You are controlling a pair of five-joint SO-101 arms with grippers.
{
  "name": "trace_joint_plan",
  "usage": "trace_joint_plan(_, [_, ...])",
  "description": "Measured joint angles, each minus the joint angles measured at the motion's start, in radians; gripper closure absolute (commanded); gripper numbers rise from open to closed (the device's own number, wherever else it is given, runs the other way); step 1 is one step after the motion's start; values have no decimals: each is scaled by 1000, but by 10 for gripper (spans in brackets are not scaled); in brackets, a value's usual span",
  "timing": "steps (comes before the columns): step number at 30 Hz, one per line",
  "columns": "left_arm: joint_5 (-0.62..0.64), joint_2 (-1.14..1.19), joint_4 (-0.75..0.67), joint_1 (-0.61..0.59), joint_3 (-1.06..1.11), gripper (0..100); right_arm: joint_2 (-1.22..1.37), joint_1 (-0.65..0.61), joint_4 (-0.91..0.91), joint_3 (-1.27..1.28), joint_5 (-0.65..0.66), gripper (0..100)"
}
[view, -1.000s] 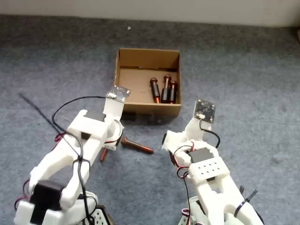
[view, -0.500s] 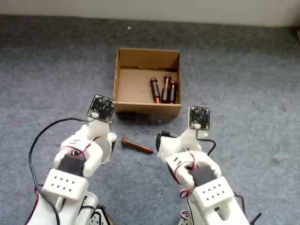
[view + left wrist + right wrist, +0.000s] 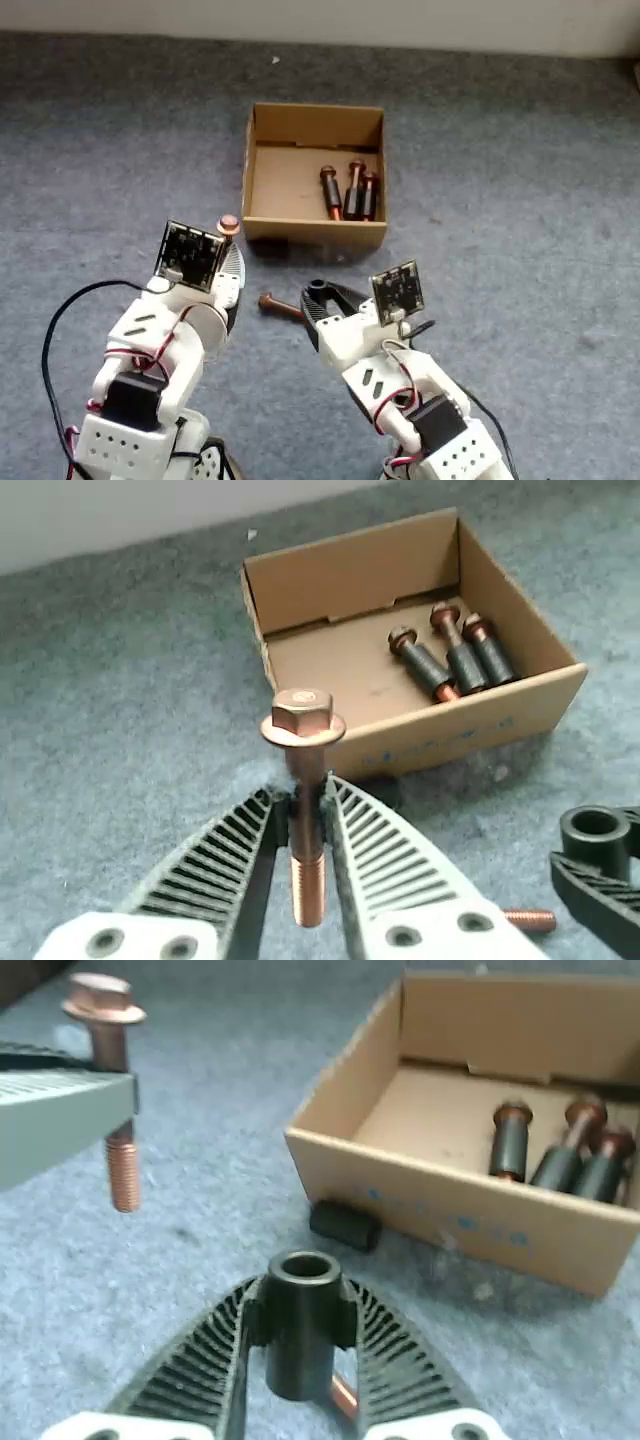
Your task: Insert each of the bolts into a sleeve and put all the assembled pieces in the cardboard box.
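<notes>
**High view: three pieces boxed, a fourth about to be joined**

High view is showing me the cardboard box (image 3: 245,165) sitting on the grey carpeted desk (image 3: 520,150), with three assembled pieces (image 3: 347,192) lying side by side against one inner wall. I am counting those as done.

I am watching the fourth pair in the air now. The left fingers (image 3: 338,805) are pinching a copper bolt (image 3: 304,825) around its shank, holding it upright with the head on top and the threaded end hanging free below. The right fingers (image 3: 358,1305) are gripping a black sleeve (image 3: 300,1330), also upright, with its open bore facing up. The two are hovering near each other in front of the box but apart; I am judging that the bolt is not yet lined up over the bore, so the insertion is not yet done.

More work is waiting on the desk. A spare bolt (image 3: 280,306) is lying just beside the right fingers, and a spare sleeve (image 3: 345,1225) is lying on its side close against the front wall of the box. By my reckoning that is leaving two pairs to join and drop in.
</notes>
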Motion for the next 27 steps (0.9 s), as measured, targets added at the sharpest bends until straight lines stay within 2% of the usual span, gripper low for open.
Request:
trace_joint_plan(7, [0, -201, -12, 101, 0, 995, -20, -40, 0, 0, 23, 994])
trace_joint_plan(10, [44, -262, -43, 146, 0, 995, -20, -46, 0, 0, 23, 994])
trace_joint_plan(18, [189, -265, -118, 164, 0, 995, -20, -106, -40, 0, 23, 994])
trace_joint_plan(23, [216, -265, -130, 161, 0, 995, -20, -124, -101, 0, 32, 994])
trace_joint_plan(27, [218, -265, -130, 163, -44, 995, -20, -124, -199, 0, 109, 994])
